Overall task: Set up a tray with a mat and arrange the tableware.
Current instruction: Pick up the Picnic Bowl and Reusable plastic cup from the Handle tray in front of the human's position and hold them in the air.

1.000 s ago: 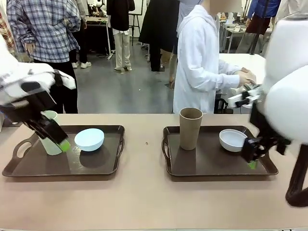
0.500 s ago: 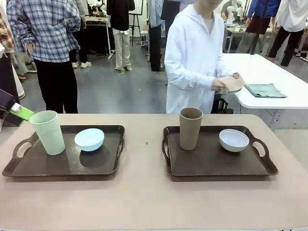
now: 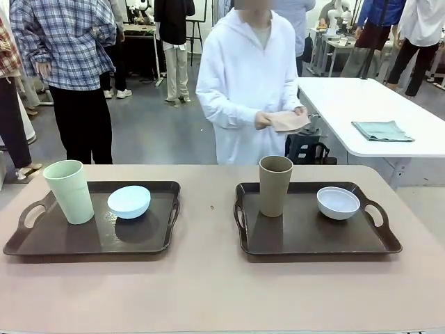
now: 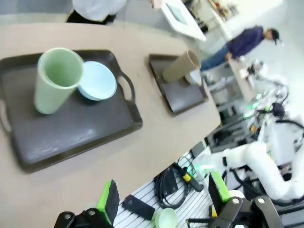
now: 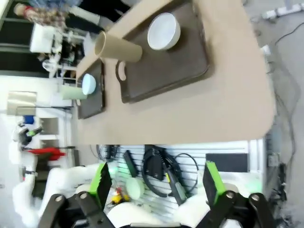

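the pale green cup (image 3: pixel 69 191) and the light blue bowl (image 3: pixel 129 201) stand on the left tray (image 3: pixel 28 245), the tan-brown cup (image 3: pixel 275 185) and the white bowl (image 3: pixel 338 202) on the right tray (image 3: pixel 313 243). no mat lies under them, so i think they must be lifted first. a tall cup can tip if a finger hits its rim. the front view gives the person holding a folded tan cloth (image 3: pixel 288 122), perhaps the mat. the wrist views give the left end effector (image 4: pixel 164 190) and the right end effector (image 5: pixel 156 175), both with fingers wide apart, empty, back from the counter (image 3: pixel 208 292) edge.
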{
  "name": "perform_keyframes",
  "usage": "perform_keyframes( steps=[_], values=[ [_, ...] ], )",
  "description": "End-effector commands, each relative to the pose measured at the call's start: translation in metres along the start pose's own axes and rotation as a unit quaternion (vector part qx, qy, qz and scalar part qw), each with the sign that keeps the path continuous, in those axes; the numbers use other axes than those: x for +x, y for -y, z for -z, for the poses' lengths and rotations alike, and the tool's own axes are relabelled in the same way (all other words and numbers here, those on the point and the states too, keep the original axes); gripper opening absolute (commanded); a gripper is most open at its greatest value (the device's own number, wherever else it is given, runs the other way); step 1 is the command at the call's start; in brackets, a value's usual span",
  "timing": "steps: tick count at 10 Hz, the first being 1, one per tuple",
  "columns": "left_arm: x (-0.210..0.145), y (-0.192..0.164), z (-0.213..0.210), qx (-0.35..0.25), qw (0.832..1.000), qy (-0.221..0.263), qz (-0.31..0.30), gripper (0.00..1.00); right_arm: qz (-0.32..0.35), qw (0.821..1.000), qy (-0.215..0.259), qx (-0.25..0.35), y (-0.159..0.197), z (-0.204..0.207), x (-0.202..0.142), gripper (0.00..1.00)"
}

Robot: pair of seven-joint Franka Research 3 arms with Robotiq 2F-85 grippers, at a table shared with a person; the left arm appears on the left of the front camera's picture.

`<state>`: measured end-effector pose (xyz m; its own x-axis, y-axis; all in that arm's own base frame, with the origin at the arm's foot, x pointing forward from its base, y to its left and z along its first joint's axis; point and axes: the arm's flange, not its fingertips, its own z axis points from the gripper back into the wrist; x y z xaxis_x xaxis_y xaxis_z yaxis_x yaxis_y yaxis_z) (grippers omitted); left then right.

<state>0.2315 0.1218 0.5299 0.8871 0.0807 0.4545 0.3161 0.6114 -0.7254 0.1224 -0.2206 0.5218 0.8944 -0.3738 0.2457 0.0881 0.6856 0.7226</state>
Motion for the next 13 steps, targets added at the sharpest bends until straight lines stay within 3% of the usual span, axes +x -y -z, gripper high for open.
perform_keyframes(
  steps=[1, 4, 6, 10, 13],
  values=[
    [-0.034, -0.029, -0.023, -0.012, 0.998, 0.052, -0.021, 1.00, 0.015, 0.998, 0.007, 0.058, 0.023, -0.015, 0.005, 1.00],
    [-0.063, -0.052, -0.073, -0.010, 0.994, 0.100, -0.052, 1.00, 0.051, 0.993, 0.031, 0.100, 0.063, -0.032, -0.006, 1.00],
    [-0.068, -0.053, -0.082, -0.006, 0.992, 0.105, -0.068, 1.00, 0.075, 0.990, 0.028, 0.116, 0.082, -0.035, -0.011, 1.00],
    [-0.045, -0.020, -0.103, 0.034, 0.996, 0.020, -0.081, 1.00, 0.096, 0.990, -0.005, 0.106, 0.094, -0.019, -0.009, 1.00],
    [-0.044, -0.027, -0.114, 0.017, 0.994, 0.014, -0.107, 1.00, 0.104, 0.989, -0.005, 0.108, 0.095, -0.018, -0.010, 1.00]
  ],
)
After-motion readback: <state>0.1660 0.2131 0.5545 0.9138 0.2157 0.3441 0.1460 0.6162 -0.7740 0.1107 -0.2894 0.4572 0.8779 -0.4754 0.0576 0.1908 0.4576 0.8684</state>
